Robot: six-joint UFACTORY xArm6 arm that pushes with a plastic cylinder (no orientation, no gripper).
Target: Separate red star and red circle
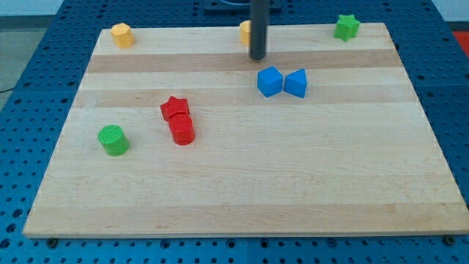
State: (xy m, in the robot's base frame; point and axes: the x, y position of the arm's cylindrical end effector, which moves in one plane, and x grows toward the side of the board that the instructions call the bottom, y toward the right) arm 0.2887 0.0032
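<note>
The red star (174,108) and the red circle (182,130) sit touching on the table (242,198), left of centre, the star toward the view's top and the circle just below it and slightly to the view's right. My tip (258,56) stands well apart from them, up near the view's top edge, just above the pair of blue blocks (283,83) and in front of an orange block (245,32) it partly hides. There are no fingers on this rod, so there is nothing to spread or pinch with; it can only shove. Both red pieces look small, rigid and light, likely to slide easily on the smooth wood (and to spin if struck off centre). I judge the circle the trickier of the two, since its round wall could roll off the tip; the star's flat notches offer a steadier contact. A push into the seam between them, or squarely on the star's side, should part them. The green cylinder (113,140) lies near, toward the view's left.
</note>
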